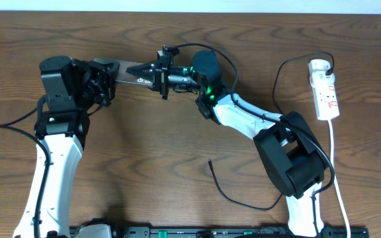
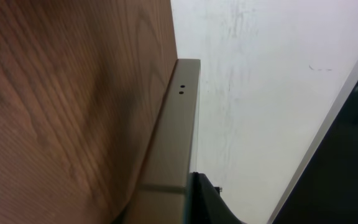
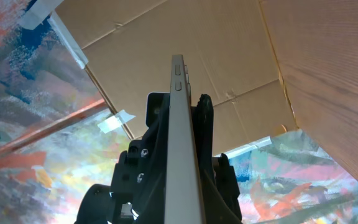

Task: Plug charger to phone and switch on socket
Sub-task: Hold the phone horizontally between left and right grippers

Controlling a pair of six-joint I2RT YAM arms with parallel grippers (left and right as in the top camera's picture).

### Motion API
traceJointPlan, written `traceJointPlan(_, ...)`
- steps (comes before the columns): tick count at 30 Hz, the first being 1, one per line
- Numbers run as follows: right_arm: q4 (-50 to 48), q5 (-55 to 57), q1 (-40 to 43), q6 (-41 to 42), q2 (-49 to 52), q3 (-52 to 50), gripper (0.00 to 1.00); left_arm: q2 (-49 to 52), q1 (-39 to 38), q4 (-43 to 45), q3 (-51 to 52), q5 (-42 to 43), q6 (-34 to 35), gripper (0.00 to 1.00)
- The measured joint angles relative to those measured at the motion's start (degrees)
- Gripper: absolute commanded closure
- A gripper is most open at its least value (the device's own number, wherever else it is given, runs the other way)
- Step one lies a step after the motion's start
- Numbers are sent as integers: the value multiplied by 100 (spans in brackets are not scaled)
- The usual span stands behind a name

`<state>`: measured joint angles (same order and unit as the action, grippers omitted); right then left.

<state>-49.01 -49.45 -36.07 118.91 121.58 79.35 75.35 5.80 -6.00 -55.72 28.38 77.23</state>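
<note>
We see a brown wooden table [image 1: 151, 165] filling almost the whole overhead view, its grain running left to right, with a pale strip [image 1: 190, 5] along the top edge. In the left wrist view the same wood takes the left half. A white wall [image 2: 260, 93] with faint marks takes the right, cut at the lower right by a dark glossy panel [image 2: 347, 168]. In the right wrist view creased brown cardboard [image 3: 135, 43] sits at the top and a brightly painted surface [image 3: 17, 99] on the left, with a piece of white tape [image 3: 117, 122] left of centre.
</note>
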Motion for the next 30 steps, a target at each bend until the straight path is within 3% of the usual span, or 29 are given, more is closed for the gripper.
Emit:
traceJointPlan(5,81,0,0,81,0,20,99,0,4,0,0,0,42,92)
traceJointPlan(22,129,11,0,264,0,39,98,4,9,24,0,2,63,92)
traceJointPlan(30,140,-26,-9,153,0,39,85,4,9,7,0,-2,39,93)
